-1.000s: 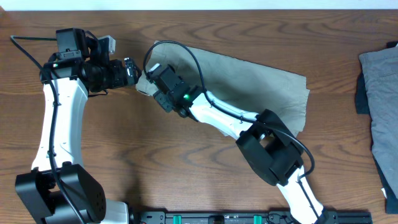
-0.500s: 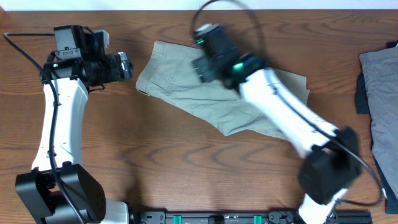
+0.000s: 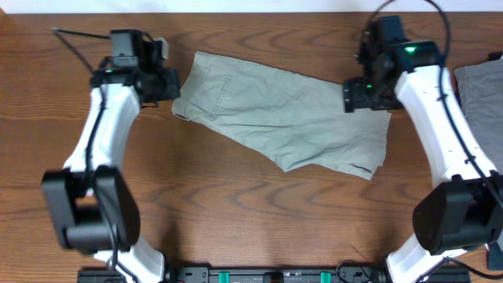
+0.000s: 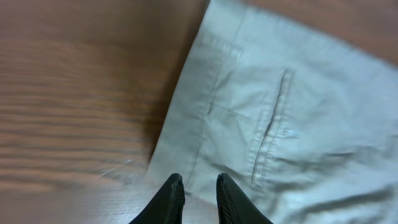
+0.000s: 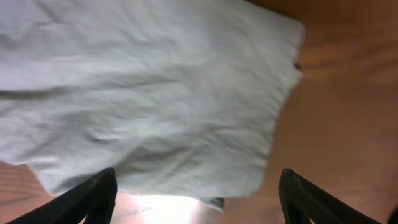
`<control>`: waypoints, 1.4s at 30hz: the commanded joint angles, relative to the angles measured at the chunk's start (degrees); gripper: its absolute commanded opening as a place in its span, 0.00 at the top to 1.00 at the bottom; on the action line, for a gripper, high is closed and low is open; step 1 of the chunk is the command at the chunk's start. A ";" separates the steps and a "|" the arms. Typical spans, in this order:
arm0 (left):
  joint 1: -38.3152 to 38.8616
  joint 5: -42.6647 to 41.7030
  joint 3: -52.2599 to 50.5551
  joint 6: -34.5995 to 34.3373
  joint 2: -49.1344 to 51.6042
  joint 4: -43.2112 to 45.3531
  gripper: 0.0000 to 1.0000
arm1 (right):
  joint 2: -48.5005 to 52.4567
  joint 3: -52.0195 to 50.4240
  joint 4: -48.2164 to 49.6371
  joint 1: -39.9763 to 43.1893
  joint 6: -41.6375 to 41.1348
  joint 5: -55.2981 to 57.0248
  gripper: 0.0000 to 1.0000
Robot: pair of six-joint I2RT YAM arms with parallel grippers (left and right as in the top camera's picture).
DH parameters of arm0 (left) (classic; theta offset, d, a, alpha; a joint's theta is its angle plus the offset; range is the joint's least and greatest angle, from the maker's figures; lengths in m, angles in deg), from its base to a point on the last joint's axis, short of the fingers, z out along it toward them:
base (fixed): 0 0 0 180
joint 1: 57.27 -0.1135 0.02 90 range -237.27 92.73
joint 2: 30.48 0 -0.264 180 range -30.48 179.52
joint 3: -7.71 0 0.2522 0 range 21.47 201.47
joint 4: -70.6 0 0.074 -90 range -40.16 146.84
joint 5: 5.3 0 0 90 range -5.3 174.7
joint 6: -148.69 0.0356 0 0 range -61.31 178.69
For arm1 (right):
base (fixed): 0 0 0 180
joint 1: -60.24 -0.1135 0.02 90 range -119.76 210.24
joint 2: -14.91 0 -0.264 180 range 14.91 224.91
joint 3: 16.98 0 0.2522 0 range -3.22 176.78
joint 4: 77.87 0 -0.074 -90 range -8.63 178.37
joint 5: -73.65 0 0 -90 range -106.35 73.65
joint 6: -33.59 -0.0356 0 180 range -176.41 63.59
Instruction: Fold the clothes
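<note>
Khaki cotton spread flat on the wooden table [image 3: 236,228]: the shorts [image 3: 291,118] lie in its far half, between the two arms. Their long axis runs side to side with a slight slant. The waistband [image 4: 205,106] points toward the robot's left and sits a little farther back, while the leg hems trail off to the right and nearer the bases. A welt pocket [image 4: 270,134] faces up just inside the band. Each arm sits at one end of that axis, probably so the garment can be taken by both ends and doubled over. The left gripper [image 3: 169,85] is at the waistband's outer edge with its fingers [image 4: 171,199] drawn nearly together, only a sliver between them. No fabric is pinched there, as the wrist view shows. The right gripper [image 3: 364,101] hangs over the hem end with its jaws spread wide, holding nothing — the cloth lies loose beneath them. A plain grey garment [image 3: 479,86] and a dark navy cloth [image 3: 456,118] sit apart at the right edge.
</note>
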 commanded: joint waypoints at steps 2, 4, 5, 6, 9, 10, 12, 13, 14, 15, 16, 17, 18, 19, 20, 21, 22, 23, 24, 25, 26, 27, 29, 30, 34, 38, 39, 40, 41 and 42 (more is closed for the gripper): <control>1.18 0.59 -0.50 0.07 5.25 0.87 0.79 | -0.37 -1.95 -1.79 4.72 -1.60 -3.43 0.20; 1.53 0.59 -0.48 0.04 7.26 1.05 0.79 | -0.37 -4.28 -1.70 6.27 -1.84 -3.69 0.23; 1.66 0.59 -0.48 0.07 8.13 1.07 0.79 | -0.37 -5.79 -1.27 6.88 -2.23 -3.67 0.24; 1.75 0.61 -0.48 0.07 8.92 1.05 0.79 | -0.37 -7.76 -0.52 7.52 -2.78 -3.69 0.25; 1.84 0.63 -0.50 0.07 11.19 0.55 0.79 | -0.37 -13.49 3.23 9.18 -3.28 -3.69 0.28; 1.84 0.76 -0.50 0.07 11.80 0.20 0.79 | -0.37 -15.74 5.64 9.73 -3.28 -3.67 0.30; 1.84 0.83 -0.50 0.04 12.72 -0.70 0.79 | -0.37 -19.80 10.49 10.80 -4.33 -3.67 0.36; 1.84 0.83 -0.50 0.02 12.92 -1.36 0.79 | -0.37 -21.68 12.87 11.34 -5.07 -3.67 0.39; 1.84 0.83 -0.50 -0.20 13.07 -2.38 0.80 | -0.37 -23.80 15.52 12.00 -5.68 -3.67 0.41; 1.84 0.83 -0.50 -1.03 13.09 -3.82 0.81 | -0.37 -25.49 17.68 12.59 -5.86 -3.85 0.41; 1.84 0.83 -0.50 -1.64 13.09 -5.16 0.81 | -0.37 -27.36 20.11 13.22 -5.86 -3.85 0.42; 1.84 0.85 -0.50 -2.03 13.09 -6.67 0.87 | -0.37 -28.81 22.05 13.75 -5.84 -3.85 0.42; 1.84 1.03 -0.50 -2.12 13.09 -7.85 0.89 | -0.37 -30.25 24.04 14.38 -5.86 -3.87 0.42; 1.84 1.77 -0.50 -2.80 13.09 -8.98 0.91 | -0.37 -31.34 25.57 14.88 -5.86 -3.87 0.42; 1.84 2.99 -0.50 -3.89 13.09 -10.21 0.91 | -0.37 -32.44 27.19 15.41 -5.84 -3.85 0.42; 1.84 4.42 -0.50 -4.90 13.09 -11.63 0.91 | -0.37 -33.20 28.41 15.80 -5.81 -3.85 0.42; 1.84 5.35 -0.50 -5.07 13.09 -13.14 0.91 | -0.37 -33.88 29.59 16.20 -5.81 -3.87 0.41; 1.81 5.77 -0.50 -5.07 13.09 -14.27 0.91 | -0.37 -34.32 30.49 16.44 -5.81 -3.87 0.40; 1.81 6.03 -0.48 -5.07 13.07 -15.41 0.92 | -0.37 -34.45 30.84 16.55 -5.79 -3.85 0.39; 1.81 6.25 -0.48 -5.09 13.07 -16.41 0.91 | -0.37 -34.42 31.04 16.63 -5.35 -3.85 0.38; 1.81 6.34 -0.48 -5.09 12.90 -17.25 0.91 | -0.37 -34.38 31.43 16.61 -4.83 -3.85 0.36; 1.84 6.36 -0.48 -5.09 12.70 -17.66 0.91 | -0.39 -34.25 31.82 16.63 -4.31 -3.85 0.35; 1.81 6.36 -0.22 -5.09 11.87 -17.64 0.91 | -0.42 -33.20 32.06 16.63 -3.58 -3.85 0.32; 1.77 6.36 0.42 -5.09 11.23 -17.66 0.91 | -0.50 -32.17 31.91 16.63 -3.54 -3.85 0.30; 1.79 6.34 3.78 -5.09 7.28 -17.81 0.84 | -0.72 -24.96 28.33 16.63 -2.62 -3.87 0.25; 1.77 6.36 7.17 -5.05 1.38 -17.14 0.73 | -0.72 -16.92 25.79 16.63 0.15 -3.93 0.20; 1.77 6.36 7.58 -5.05 0.00 -16.61 0.73 | -0.70 -15.43 26.08 16.63 0.98 -4.17 0.20; 1.77 6.34 7.74 -5.05 -1.46 -15.91 0.71 | -0.70 -14.49 26.60 16.63 1.81 -4.74 0.20; 1.79 6.34 7.74 -5.07 -2.86 -15.34 0.64 | -0.70 -13.92 27.54 16.63 2.75 -5.49 0.20; 1.79 6.34 7.74 -5.07 -4.26 -15.02 0.59 | -0.70 -13.79 28.65 16.63 3.08 -5.77 0.20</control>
